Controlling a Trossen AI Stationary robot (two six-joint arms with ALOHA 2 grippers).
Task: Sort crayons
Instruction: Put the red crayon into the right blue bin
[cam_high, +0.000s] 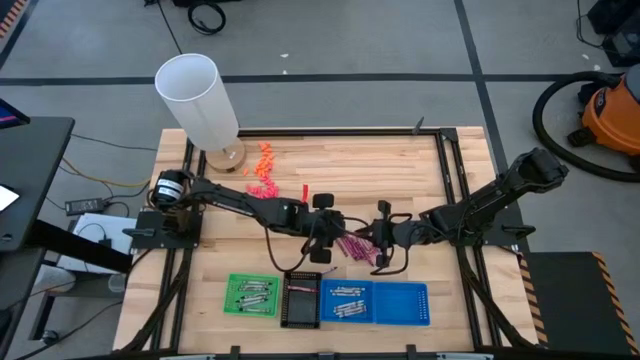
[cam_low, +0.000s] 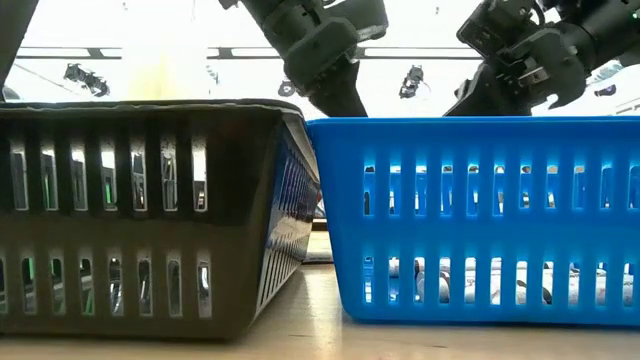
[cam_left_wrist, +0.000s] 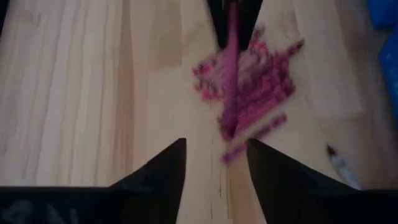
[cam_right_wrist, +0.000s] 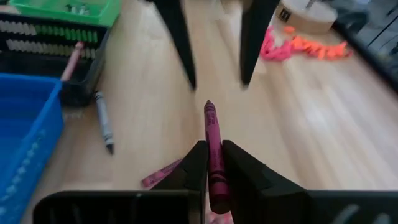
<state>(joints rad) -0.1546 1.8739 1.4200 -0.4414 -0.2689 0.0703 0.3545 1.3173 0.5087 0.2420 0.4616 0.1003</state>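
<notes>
A heap of magenta crayons (cam_high: 356, 246) lies on the wooden table, also seen in the left wrist view (cam_left_wrist: 258, 93). My right gripper (cam_right_wrist: 213, 144) is shut on one magenta crayon (cam_right_wrist: 212, 134) just right of the heap (cam_high: 378, 238). My left gripper (cam_left_wrist: 214, 163) hangs open just left of the heap (cam_high: 335, 235), its two fingers (cam_right_wrist: 185, 43) apart and holding nothing. A grey crayon (cam_right_wrist: 104, 121) and a magenta crayon (cam_right_wrist: 161, 173) lie loose on the table. Grey crayons lie in the green tray (cam_high: 252, 295) and a blue tray (cam_high: 347, 301). My right gripper pinches the magenta crayon's rear half (cam_right_wrist: 215, 163) between its two fingers. The crayon lies along the fingers, and its pointed end (cam_right_wrist: 209, 107) sticks out ahead of them. The fingers slant down from the table's right side. The crayon is lifted clear of the table.
A black tray (cam_high: 302, 300) stands between the green and blue trays, with a second blue tray (cam_high: 403, 303) at the right, all at the near edge. Orange and pink lumps (cam_high: 264, 170) and a white cylinder (cam_high: 198, 98) are at the far left.
</notes>
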